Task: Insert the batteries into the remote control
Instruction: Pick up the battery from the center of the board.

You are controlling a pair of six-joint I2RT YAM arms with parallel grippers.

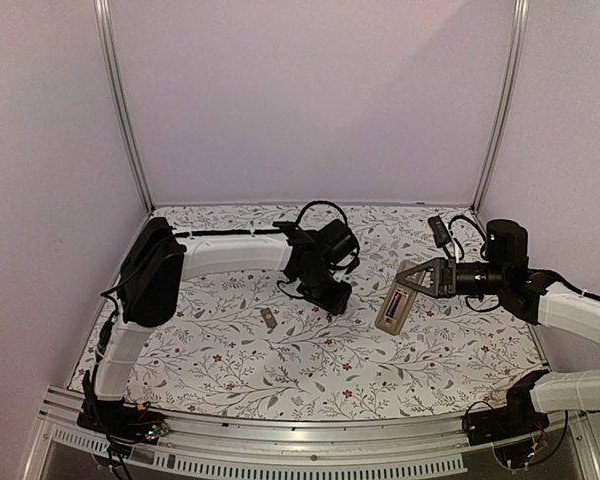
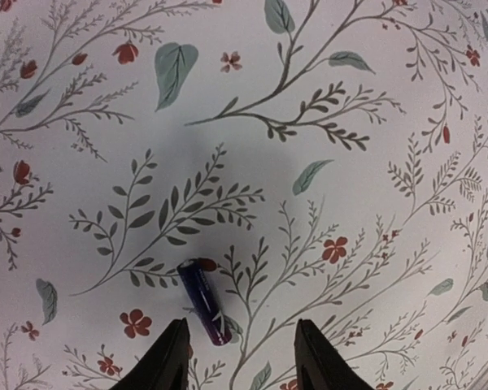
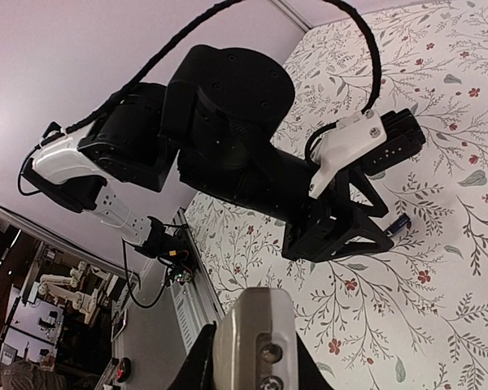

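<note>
**Item 1 – L gripper (image 2: 242,361).** Jaws apart, pointing down at the cloth. One slim dark purple-blue cylindrical battery (image 2: 203,313) lies flat btwn the black fingers (image 2: 169,357), at lower ctr of the wrist view. It sits nearer the frame-left finger and skewed to the jaw line. No contact visible. Judgement: straddle posn for a pinch pick; the skew may roll or turn the cell as the jaws meet.

**Item 2 – R gripper (image 1: 408,284).** Clamped on the upper end of the slim tan-grey rectangular remote control (image 1: 393,306), right of ctr in the top view. The open back faces up, prob. so the bay is presented for loading. A coloured strip shows in the bay; it is a cell already in place. Cannot tell if the lower end rests on the cloth.

**Item 3 – Clearances.** Bare floral table cloth (image 1: 230,370) on all sides of the battery in the wrist view. The small flat grey cover piece (image 1: 269,319) lies lower left of the L gripper, apart from it. The remote is near, to the right, so the transfer path is short, but the two wrists would be close together. Back and side walls well apart.
</note>
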